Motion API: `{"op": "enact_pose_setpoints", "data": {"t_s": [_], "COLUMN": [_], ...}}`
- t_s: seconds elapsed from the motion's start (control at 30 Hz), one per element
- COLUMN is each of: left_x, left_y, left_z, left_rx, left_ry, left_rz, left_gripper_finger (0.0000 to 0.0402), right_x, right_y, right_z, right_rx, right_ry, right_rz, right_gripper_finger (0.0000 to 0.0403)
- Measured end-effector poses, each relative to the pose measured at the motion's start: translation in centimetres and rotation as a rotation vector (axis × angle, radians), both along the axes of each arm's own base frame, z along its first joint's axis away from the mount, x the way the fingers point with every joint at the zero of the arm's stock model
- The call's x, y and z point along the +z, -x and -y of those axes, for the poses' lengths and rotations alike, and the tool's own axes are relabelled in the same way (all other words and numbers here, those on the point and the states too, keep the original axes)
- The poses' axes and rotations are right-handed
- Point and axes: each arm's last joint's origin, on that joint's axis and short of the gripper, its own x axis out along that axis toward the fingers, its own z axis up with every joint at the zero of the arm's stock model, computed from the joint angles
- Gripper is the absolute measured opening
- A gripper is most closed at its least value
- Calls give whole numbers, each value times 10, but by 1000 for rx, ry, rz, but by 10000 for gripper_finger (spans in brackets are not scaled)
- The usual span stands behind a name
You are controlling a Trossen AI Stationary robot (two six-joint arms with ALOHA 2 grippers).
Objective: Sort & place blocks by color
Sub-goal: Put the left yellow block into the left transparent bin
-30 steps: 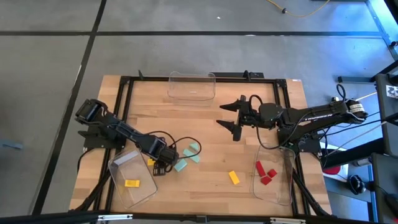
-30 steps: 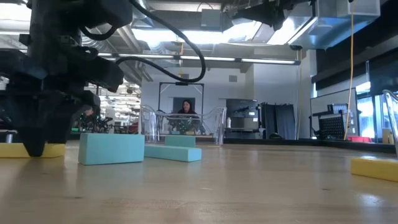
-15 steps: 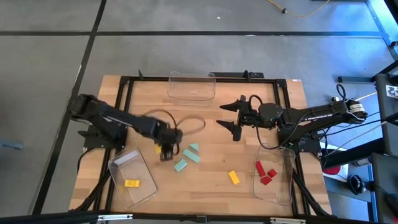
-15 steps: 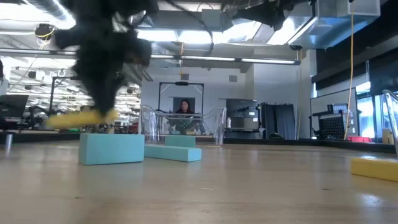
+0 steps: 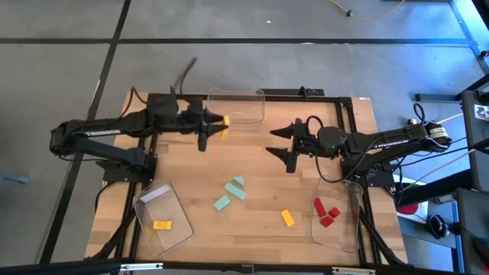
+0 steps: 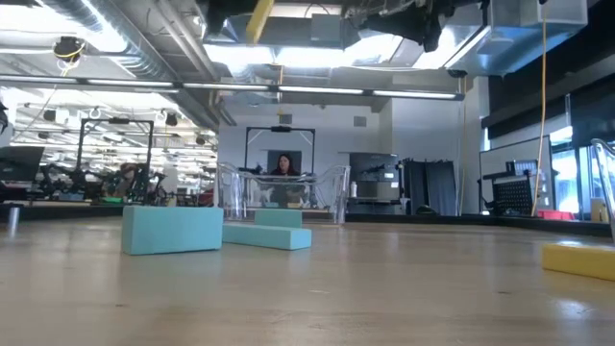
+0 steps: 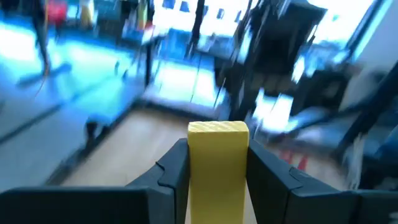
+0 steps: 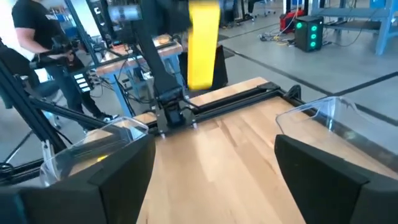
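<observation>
The left tool (image 5: 216,122) grips a yellow block (image 5: 223,126), pinched between its two fingers (image 7: 171,171) with the block's end sticking out past the tips. It hangs above the counter (image 5: 260,145) at about 11 o'clock, just beside the empty clear bin (image 5: 236,105) at 12 o'clock. In the right wrist view that block (image 8: 203,43) stands on end in the air, long axis vertical.

The right tool (image 5: 284,145) waits over the counter at about 2 o'clock, its fingers spread wide with nothing between them, pointing toward 9 o'clock.

Three mint blocks (image 5: 231,190) lie close together near the counter's middle, a little toward 7 o'clock: the bars lie slanted, and the third is a small wedge. In the low view the nearest mint bar (image 6: 172,230) lies flat, long axis across the picture.

Another yellow bar (image 5: 287,218) lies at about 5 o'clock, slanted, just beside the right-hand bin (image 5: 348,229), which holds red blocks (image 5: 326,211). The bin at 7 o'clock (image 5: 145,205) holds one yellow bar (image 5: 162,225), long axis running 3 to 9 o'clock.
</observation>
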Motion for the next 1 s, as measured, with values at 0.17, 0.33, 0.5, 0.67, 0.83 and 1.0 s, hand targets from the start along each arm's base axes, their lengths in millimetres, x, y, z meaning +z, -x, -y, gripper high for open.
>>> {"op": "enact_pose_setpoints", "data": {"t_s": [0.17,0.33,0.5,0.67,0.83,1.0], "left_x": [-2,-9,-10,-5,-7,-7], "left_y": [-22,-42,-43,-39,-40,-40], "left_z": [5,11,9,10,10,10], "left_rx": [-110,-154,-160,-167,-167,-166], "left_ry": [15,17,34,34,38,38], "left_rz": [87,131,127,148,136,137], "left_gripper_finger": [113,113,113,113,113,113], "right_x": [1,1,1,1,1,1], "right_y": [0,0,0,0,0,0], "right_z": [-1,-1,-1,-1,-1,-1], "right_rx": [29,32,32,32,33,33], "right_ry": [-24,-25,-24,-23,-22,-22], "right_rz": [16,18,12,12,10,9], "right_gripper_finger": [332,332,332,332,332,332]}}
